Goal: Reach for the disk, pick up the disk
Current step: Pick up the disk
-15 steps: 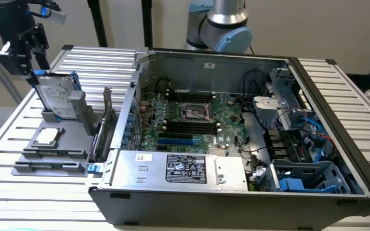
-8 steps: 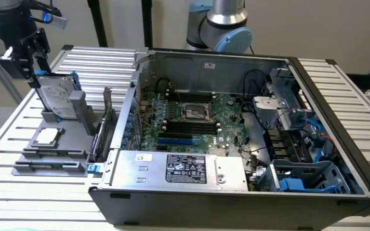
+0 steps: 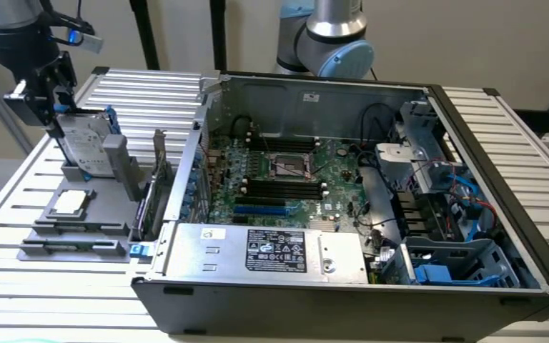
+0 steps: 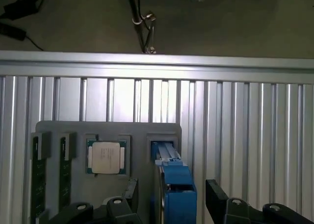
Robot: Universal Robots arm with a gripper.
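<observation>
Plainly, our pincer (image 4: 171,197) stands wide and holds nothing, a finger on either side of the upper edge of the disk (image 3: 86,146). The disk stands on edge in the grey holder (image 3: 79,218) on the worktop (image 4: 245,136), next to the open computer case (image 3: 351,300). We judge an off-centre close the main risk. One finger sits nearer the blue carrier, so closing could tip the disk in its slot. A grip on the plastic frame alone might flex and slip, and a skewed lift might jam against the holder.
</observation>
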